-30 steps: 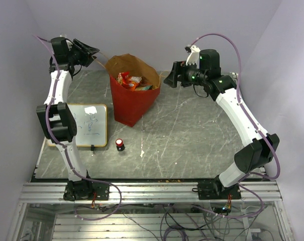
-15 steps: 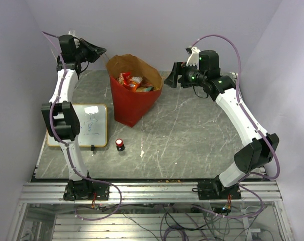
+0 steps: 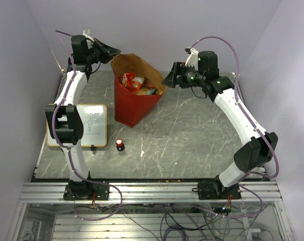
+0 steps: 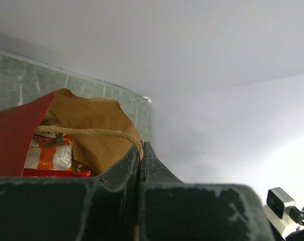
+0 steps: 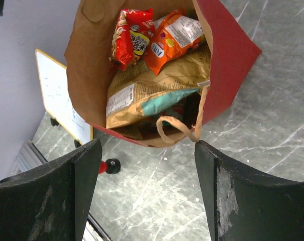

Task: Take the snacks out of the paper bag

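— Table (image 3: 192, 135) first: what sits nearest your bases?

— A small red-and-black cylinder (image 3: 120, 144), at about 8 o'clock from the table's middle. Just past it, towards 9 o'clock, a white board (image 3: 87, 123) with writing stands beside my left arm.

— And the paper bag?

— The paper bag (image 3: 134, 103) stands farther back, at roughly 11 o'clock from the middle. It is red outside and brown inside, and its mouth is open. The snacks (image 5: 157, 60) are inside it. My right wrist camera shows a red packet (image 5: 129, 37) and an orange packet (image 5: 174, 35) side by side at the 12 o'clock side of the opening. A big tan pack (image 5: 152, 88) with a teal patch lies beneath them.

— Your left claw?

— My left claw (image 3: 117, 52) is at the bag's rim at about 10 o'clock, high above the table. Its fingers (image 4: 117, 175) are pressed together. A twisted cord handle (image 4: 87, 132) runs straight into their tips, so I read it as pinched there.

— The right one?

— My right claw (image 5: 148, 144) hangs by the rim at 3 o'clock, spread wide and holding nothing. The bag's mouth shows between its two fingers, and the second handle (image 5: 174, 128) is looped loose over the near edge.
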### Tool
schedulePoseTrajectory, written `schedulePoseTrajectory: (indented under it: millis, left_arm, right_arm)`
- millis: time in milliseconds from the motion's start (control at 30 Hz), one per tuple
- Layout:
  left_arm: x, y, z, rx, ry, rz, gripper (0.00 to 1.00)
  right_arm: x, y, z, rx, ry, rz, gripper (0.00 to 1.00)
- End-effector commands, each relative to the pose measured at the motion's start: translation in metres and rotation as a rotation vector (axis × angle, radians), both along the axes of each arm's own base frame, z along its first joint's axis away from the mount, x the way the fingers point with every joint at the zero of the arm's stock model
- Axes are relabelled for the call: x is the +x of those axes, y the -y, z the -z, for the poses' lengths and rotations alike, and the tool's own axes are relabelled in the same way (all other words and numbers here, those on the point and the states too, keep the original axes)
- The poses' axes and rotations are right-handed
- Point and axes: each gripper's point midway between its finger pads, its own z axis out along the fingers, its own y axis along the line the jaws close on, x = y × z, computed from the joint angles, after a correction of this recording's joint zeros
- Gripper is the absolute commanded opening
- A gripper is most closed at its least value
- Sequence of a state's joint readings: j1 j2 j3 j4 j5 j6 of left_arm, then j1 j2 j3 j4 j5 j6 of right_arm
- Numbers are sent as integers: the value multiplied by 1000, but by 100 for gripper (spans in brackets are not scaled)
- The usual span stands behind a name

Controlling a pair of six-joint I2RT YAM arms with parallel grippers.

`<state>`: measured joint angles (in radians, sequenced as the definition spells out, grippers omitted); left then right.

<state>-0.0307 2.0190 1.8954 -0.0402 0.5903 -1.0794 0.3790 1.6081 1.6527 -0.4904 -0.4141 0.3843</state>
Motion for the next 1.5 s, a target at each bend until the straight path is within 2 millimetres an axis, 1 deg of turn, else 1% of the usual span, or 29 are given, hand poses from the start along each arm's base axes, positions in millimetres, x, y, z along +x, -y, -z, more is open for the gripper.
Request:
schedulePoseTrajectory:
  millis: [0,167,300,333,433,600,700,767,800,833,900,967,1067,1100,1167,1233,1467]
  left_arm:
    - [-26,22,-56,-34,137,71,7]
    - [-36,38,-63,-36,137,103,7]
    - [-44,43,-63,-26,132,110,7]
    - [-45,44,-62,-27,127,112,7]
    - [-50,51,-60,-32,120,126,7]
    - [-53,63,-62,-31,117,155,7]
    - [-55,69,-67,-39,129,171,7]
    - [-57,72,-70,-38,142,180,7]
    - [-59,75,-72,-37,147,186,7]
    - [-60,76,-73,-36,153,194,7]
    - [-66,81,-78,-41,181,221,7]
    - [-72,87,-80,-44,194,245,7]
    - [-81,98,-79,-33,205,282,7]
    - [-84,103,-78,-25,208,296,7]
    - [-93,113,-79,-6,223,329,7]
    - [-101,122,-79,2,230,358,7]
    - [-130,142,-77,-27,228,433,7]
  right_arm:
    - [6,3,17,-17,-35,28,74]
    - [12,26,45,-123,-97,133,75]
    - [9,41,64,-195,-146,179,75]
    - [9,43,64,-202,-147,183,74]
    - [7,42,63,-204,-137,167,68]
    - [4,34,63,-216,-125,77,47]
    - [0,37,72,-258,-150,56,29]
    - [-5,39,75,-282,-153,36,12]
    - [-9,39,75,-288,-150,9,5]
    - [-14,35,75,-291,-137,-37,1]
    - [-27,27,71,-295,-101,-103,0]
    - [-42,14,67,-300,-58,-171,0]
    - [-64,-4,69,-304,-26,-248,0]
    - [-74,-13,70,-298,-23,-279,0]
    - [-85,-20,75,-281,-33,-307,0]
    - [-93,-21,82,-269,-57,-319,0]
    - [-104,-2,101,-302,-88,-248,0]
